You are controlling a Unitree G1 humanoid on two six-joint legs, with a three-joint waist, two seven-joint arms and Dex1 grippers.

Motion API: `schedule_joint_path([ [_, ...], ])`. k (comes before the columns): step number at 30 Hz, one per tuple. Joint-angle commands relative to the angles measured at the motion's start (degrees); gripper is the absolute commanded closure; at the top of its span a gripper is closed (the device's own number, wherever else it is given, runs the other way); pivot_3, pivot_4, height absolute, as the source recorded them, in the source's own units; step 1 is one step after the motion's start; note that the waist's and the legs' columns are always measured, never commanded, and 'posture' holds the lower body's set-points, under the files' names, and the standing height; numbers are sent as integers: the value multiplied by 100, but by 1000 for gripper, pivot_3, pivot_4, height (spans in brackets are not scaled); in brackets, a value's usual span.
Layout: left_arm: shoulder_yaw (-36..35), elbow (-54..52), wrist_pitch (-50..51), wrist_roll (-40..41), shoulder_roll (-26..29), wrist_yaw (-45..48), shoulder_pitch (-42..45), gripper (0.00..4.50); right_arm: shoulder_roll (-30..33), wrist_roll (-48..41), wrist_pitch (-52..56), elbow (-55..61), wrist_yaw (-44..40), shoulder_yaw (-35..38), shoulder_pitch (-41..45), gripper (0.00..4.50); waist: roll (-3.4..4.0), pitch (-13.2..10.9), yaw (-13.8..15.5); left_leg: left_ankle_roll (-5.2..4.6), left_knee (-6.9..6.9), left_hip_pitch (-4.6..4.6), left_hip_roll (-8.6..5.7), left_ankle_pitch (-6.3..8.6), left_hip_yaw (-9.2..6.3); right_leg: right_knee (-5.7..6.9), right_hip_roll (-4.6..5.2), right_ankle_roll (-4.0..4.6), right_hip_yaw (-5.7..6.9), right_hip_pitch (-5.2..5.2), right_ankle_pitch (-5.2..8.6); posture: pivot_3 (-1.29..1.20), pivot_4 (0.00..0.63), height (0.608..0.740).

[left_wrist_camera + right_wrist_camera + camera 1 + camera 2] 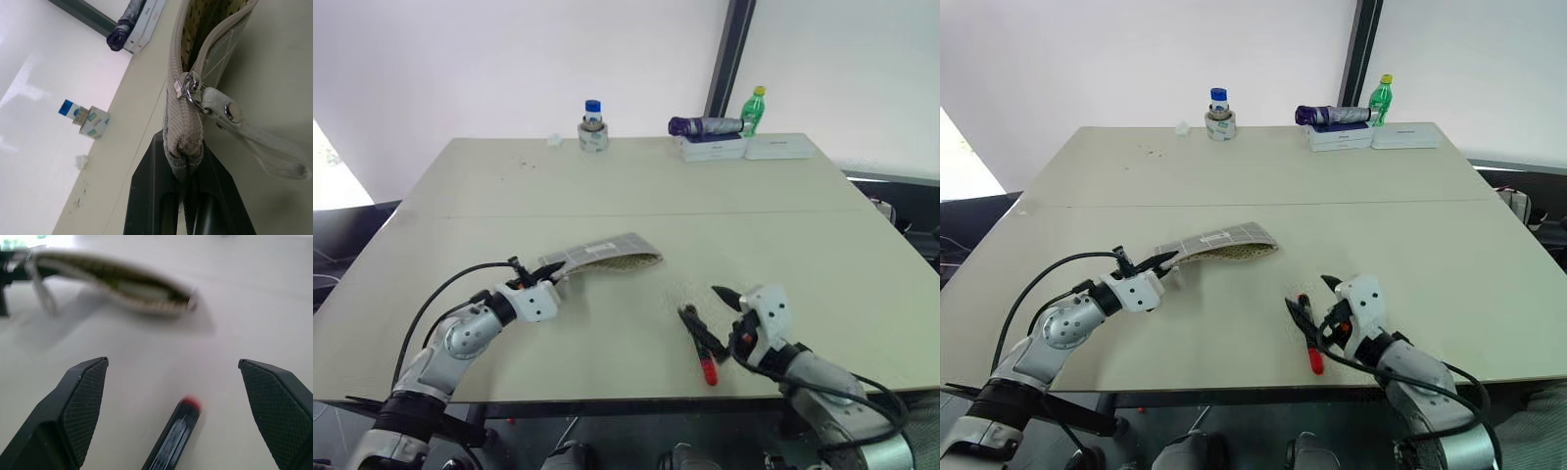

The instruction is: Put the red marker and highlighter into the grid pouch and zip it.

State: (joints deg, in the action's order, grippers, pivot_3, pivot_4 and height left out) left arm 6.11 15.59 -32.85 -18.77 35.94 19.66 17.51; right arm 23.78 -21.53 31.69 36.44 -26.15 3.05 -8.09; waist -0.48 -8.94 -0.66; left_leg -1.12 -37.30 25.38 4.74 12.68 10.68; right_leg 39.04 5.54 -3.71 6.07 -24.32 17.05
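Observation:
The grid pouch [607, 255] lies on the table [636, 196] with its mouth gaping open and its dotted lining showing. My left gripper [546, 270] is shut on the pouch's near end, just below the zipper slider [188, 88] and its pull cord [254, 142]. The red marker [701, 345], a black barrel with a red end, lies on the table to the right of the pouch. My right gripper [171, 364] hovers over it, open, with a finger on each side and not touching it. The highlighter is hidden; the pouch's inside is too blurred to read.
At the table's far edge stand a blue-lidded jar in a tape roll [593, 127], a dark folded umbrella [705, 125] on white boxes [715, 149], and a green bottle [757, 106]. The table's front edge runs just below both grippers.

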Motion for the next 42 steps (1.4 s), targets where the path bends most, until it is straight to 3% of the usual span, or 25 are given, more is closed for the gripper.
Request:
schedule_joint_path([
  [1,-11,-14,-170,-4,19,-65,151,4500,174,-279,437,462,-21,2,-84,81,0,0,-2,0,-1,0,0,0,0,0,0,0,0,0,0,0,150,740],
  [11,-34,24,-230,-61,22,-104,73,4500,949,50,1592,332,121,-382,347,81,-1,0,-4,-2,-1,1,-1,1,-1,0,1,0,0,-1,0,0,150,740],
  [23,8,25,-188,-184,-32,-186,78,4500,1242,28,2965,282,234,-836,1186,81,-6,1,-3,-4,-1,5,-1,2,-3,-2,2,1,0,-2,0,0,150,740],
  [26,10,-4,-166,-186,-48,-192,64,4500,1330,200,2923,240,266,-977,1278,939,-7,1,-5,-4,-1,4,-1,2,-4,-2,2,1,1,-2,0,0,150,740],
  [32,12,-22,-157,-191,-55,-191,72,4500,1357,368,2787,139,313,-1091,1438,4115,-12,4,-5,-4,-2,4,-1,2,-3,-2,2,1,1,-2,0,0,150,740],
  [36,32,-16,-168,-189,-68,-181,80,4500,1495,579,2443,-21,225,-1151,1582,4233,-12,4,-4,-4,-2,4,-1,2,-3,-2,2,1,1,-2,0,0,150,740],
  [42,95,-38,-212,-36,-128,-38,126,4500,1660,764,952,-421,-612,-1244,2412,4233,-13,1,-23,-4,-1,3,0,2,-1,-2,-2,0,1,-4,0,0,150,740],
])
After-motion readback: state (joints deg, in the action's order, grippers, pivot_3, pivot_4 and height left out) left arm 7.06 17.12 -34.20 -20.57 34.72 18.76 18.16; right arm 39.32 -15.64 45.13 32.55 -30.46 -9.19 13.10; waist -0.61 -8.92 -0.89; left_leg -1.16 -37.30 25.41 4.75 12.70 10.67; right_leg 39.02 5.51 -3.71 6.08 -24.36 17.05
